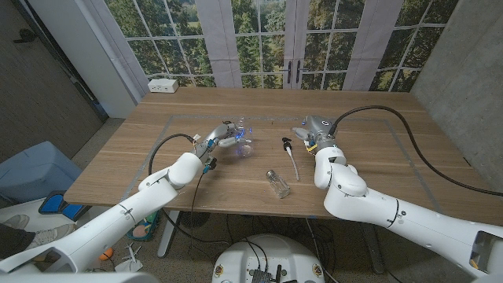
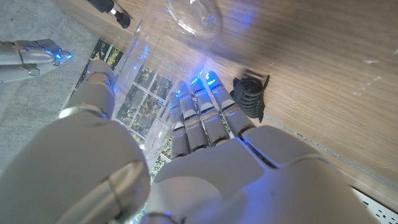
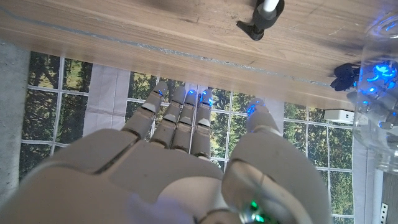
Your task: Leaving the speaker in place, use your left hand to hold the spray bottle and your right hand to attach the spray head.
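The small clear glass jar [image 1: 277, 183] lies nearest. The open right hand [image 1: 312, 134] hovers just right of the black spray head [image 1: 290, 149]; the left hand [image 1: 221, 137] grips the clear plastic spray bottle [image 1: 244, 144] on the wooden surface [image 1: 377, 165].

On the wooden tabletop [image 1: 369, 169] the left hand [image 1: 218, 138] grips the clear spray bottle [image 1: 242, 145], which stands upright. The right hand [image 1: 314, 134] hovers just beside the black spray head [image 1: 288, 145], whose white tube trails toward the robot; its fingers hold nothing. A small glass jar [image 1: 277, 183] lies near the front edge. A white power strip [image 1: 163, 85] sits at the far left corner
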Robot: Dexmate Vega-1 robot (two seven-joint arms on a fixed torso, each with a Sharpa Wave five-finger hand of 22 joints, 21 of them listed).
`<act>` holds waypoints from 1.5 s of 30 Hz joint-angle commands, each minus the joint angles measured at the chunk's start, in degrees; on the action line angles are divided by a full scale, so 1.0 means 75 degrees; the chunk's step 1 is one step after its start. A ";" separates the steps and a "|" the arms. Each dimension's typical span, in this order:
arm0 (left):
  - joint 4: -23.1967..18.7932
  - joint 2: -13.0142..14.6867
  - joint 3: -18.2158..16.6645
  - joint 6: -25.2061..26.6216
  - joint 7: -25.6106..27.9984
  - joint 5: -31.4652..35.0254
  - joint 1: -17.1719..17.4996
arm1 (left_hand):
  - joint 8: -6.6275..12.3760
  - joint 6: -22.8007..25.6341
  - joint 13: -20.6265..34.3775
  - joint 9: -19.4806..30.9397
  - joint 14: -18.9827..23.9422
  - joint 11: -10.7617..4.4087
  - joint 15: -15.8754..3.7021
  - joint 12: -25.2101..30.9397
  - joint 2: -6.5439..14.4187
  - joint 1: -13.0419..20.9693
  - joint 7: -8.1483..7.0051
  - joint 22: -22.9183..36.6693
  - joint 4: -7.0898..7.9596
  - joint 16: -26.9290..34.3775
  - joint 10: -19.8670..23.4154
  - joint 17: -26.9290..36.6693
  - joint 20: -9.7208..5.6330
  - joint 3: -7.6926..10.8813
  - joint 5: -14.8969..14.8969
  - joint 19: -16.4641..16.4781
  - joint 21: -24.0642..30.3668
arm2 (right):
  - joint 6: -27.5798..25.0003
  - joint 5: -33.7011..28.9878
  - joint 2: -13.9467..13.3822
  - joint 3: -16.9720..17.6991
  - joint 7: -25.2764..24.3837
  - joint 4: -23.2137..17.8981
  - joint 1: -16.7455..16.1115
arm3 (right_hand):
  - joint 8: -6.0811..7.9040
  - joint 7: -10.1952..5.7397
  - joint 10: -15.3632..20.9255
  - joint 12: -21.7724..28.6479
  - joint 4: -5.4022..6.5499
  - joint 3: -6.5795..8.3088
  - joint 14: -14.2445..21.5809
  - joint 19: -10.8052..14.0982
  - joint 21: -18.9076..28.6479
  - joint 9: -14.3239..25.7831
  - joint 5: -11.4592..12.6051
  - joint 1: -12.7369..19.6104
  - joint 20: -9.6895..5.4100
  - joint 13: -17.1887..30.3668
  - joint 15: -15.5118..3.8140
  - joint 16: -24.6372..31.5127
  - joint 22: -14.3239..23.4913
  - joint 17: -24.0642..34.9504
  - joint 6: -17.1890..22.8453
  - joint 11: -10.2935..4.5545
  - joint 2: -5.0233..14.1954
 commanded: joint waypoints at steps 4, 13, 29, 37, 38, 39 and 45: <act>0.0124 -0.0014 -0.0008 -0.0153 -0.0003 -0.0032 -0.0044 | 0.0033 0.2011 0.0041 0.0014 0.0047 -0.1050 -0.1220 -0.0031 0.1672 0.1409 -0.0579 0.0012 0.0682 -0.0026 0.1041 0.0041 -0.0034 0.0711 0.0053 0.0010 0.0042 | -0.0597 -0.0579 0.0455 -0.1192 0.0549 0.0533 0.0762 | 0.0156 -0.0065 0.0041 0.0038 -0.0074 0.0035 0.0109 0.0093 0.0027 0.0042 -0.0031 0.0309 -0.0020 0.0120 -0.0137 0.0096 0.0028 0.0111 0.0354 -0.0108 -0.0040; 0.0164 -0.0018 -0.0007 -0.0167 -0.0007 -0.0029 -0.0060 | 0.0032 0.2022 0.0044 0.0022 0.0049 -0.1041 -0.1213 -0.0055 0.1673 0.1389 -0.0573 0.0013 0.0688 -0.0037 0.1048 0.0045 -0.0038 0.0716 0.0050 0.0007 0.0053 | -0.0846 -0.0496 0.0561 -0.1515 0.0883 0.0805 0.1084 | 0.0216 -0.0018 0.0113 0.0078 -0.0073 0.0063 0.0091 0.0132 0.0041 0.0049 -0.0029 0.0464 -0.0025 0.0202 -0.0113 0.0140 0.0028 0.0182 0.0498 -0.0113 -0.0045; 0.0111 0.0023 -0.0013 -0.0125 0.0000 -0.0013 -0.0019 | 0.0022 0.2013 0.0047 0.0033 0.0052 -0.1044 -0.1223 -0.0090 0.1677 0.1375 -0.0578 0.0014 0.0685 -0.0046 0.1053 0.0051 -0.0035 0.0722 0.0048 -0.0002 0.0068 | -0.1053 -0.0415 0.0873 -0.2106 0.0835 0.1299 0.1515 | 0.0275 0.0035 0.0081 0.0080 0.0012 -0.0004 0.0085 0.0174 0.0058 0.0063 -0.0057 0.0450 0.0030 0.0323 -0.0078 0.0205 0.0031 0.0289 0.0654 -0.0090 -0.0099; 0.0053 0.0028 -0.0019 -0.0113 0.0026 -0.0012 0.0029 | 0.0017 0.2009 0.0049 0.0039 0.0051 -0.1033 -0.1224 -0.0105 0.1672 0.1368 -0.0574 0.0015 0.0680 -0.0052 0.1064 0.0053 -0.0034 0.0723 0.0047 -0.0003 0.0077 | -0.1099 -0.0414 0.0971 -0.2324 0.0661 0.1471 0.1625 | 0.0388 0.0031 0.0148 0.0111 0.0028 -0.0051 0.0118 0.0206 0.0070 0.0077 -0.0075 0.0446 0.0046 0.0392 -0.0099 0.0252 0.0031 0.0346 0.0919 -0.0118 -0.0161; 0.0040 0.0030 -0.0021 -0.0105 0.0032 -0.0011 0.0037 | 0.0016 0.2008 0.0049 0.0039 0.0054 -0.1037 -0.1228 -0.0107 0.1673 0.1369 -0.0578 0.0015 0.0678 -0.0050 0.1063 0.0055 -0.0034 0.0721 0.0046 -0.0003 0.0079 | -0.1114 -0.0431 0.0983 -0.2383 0.0654 0.1503 0.1658 | 0.0392 0.0033 0.0150 0.0112 0.0027 -0.0054 0.0126 0.0213 0.0073 0.0078 -0.0076 0.0447 0.0053 0.0396 -0.0098 0.0258 0.0031 0.0349 0.0927 -0.0115 -0.0166; 0.0029 0.0033 -0.0022 -0.0102 0.0044 -0.0002 0.0046 | 0.0016 0.2010 0.0049 0.0040 0.0054 -0.1036 -0.1231 -0.0111 0.1675 0.1370 -0.0585 0.0015 0.0677 -0.0050 0.1064 0.0055 -0.0032 0.0723 0.0046 -0.0004 0.0080 | -0.1127 -0.0424 0.1008 -0.2403 0.0635 0.1536 0.1665 | 0.0392 0.0032 0.0148 0.0112 0.0026 -0.0057 0.0128 0.0219 0.0075 0.0079 -0.0078 0.0449 0.0051 0.0401 -0.0110 0.0260 0.0031 0.0353 0.0925 -0.0127 -0.0173; -0.0042 0.0045 -0.0046 -0.0071 0.0096 0.0003 0.0106 | 0.0015 0.2017 0.0051 0.0044 0.0052 -0.1040 -0.1223 -0.0120 0.1672 0.1362 -0.0570 0.0016 0.0676 -0.0055 0.1076 0.0056 -0.0033 0.0722 0.0045 -0.0005 0.0087 | -0.1156 -0.0330 0.1108 -0.2517 0.0571 0.1683 0.1709 | 0.0399 0.0018 0.0128 0.0104 0.0024 -0.0073 0.0131 0.0239 0.0082 0.0084 -0.0087 0.0460 0.0049 0.0429 -0.0132 0.0276 0.0031 0.0376 0.0929 -0.0137 -0.0203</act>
